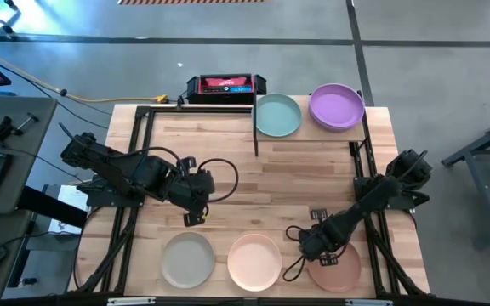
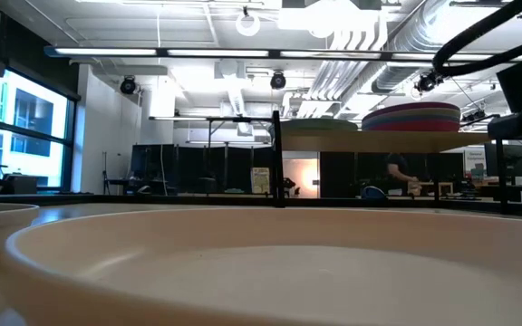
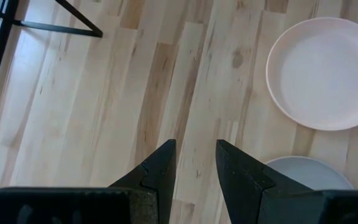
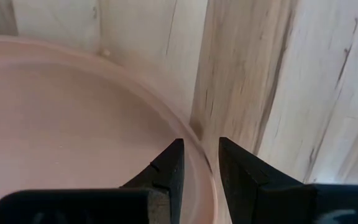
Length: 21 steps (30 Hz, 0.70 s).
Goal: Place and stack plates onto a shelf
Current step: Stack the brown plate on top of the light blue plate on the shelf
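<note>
with its fingers (image 4: 199, 163) narrowly apart astride the peach plate's (image 1: 339, 270) rim, well short of the shelf (image 1: 309, 134), the right gripper (image 1: 311, 244) must pinch, then lift; left gripper (image 3: 194, 163) waits, slightly spread.

No legible txt anywhere. Black/red box (image 1: 225, 87) sitting just off the worktop's far edge, near its middle, is showing a red label w/ white marks, too small to read. Poster (image 2: 260, 179) in the room beyond the table is showing print, also unreadable. Plates, shelf, arms aren't carrying any readable labels or nos.
</note>
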Available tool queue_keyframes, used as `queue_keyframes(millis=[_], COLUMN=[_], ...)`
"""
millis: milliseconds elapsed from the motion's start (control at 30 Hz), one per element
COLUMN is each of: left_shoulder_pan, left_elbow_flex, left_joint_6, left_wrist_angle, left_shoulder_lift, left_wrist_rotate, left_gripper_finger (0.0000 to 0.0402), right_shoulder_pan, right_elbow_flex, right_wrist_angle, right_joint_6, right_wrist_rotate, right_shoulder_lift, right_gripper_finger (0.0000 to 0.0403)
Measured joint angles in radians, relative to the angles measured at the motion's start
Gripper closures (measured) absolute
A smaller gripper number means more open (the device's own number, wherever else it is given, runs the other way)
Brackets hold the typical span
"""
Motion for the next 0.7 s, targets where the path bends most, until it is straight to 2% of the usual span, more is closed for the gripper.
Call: queue_keyframes(millis=[167,400,700], left_shoulder_pan=[0.0,0.0,0.0], left_elbow_flex=[0.0,0.0,0.0], left_joint_6=[0.0,0.002,0.003], left_wrist_angle=[-0.001,-0.001,-0.003], left_shoulder_lift=[0.0,0.0,0.0], left_wrist_rotate=[0.0,0.0,0.0], left_gripper_finger=[0.03,0.03,0.03], right_shoulder_pan=[0.0,0.0,0.0], right_elbow_flex=[0.0,0.0,0.0], right_wrist_angle=[0.005,0.0,-0.002], right_joint_6=[0.001,0.042,0.09], right_wrist_rotate=[-0.006,-0.017,-0.074], right_shoulder_lift=[0.0,0.0,0.0], right_gripper_finger=[0.0335,0.0397,0.0402])
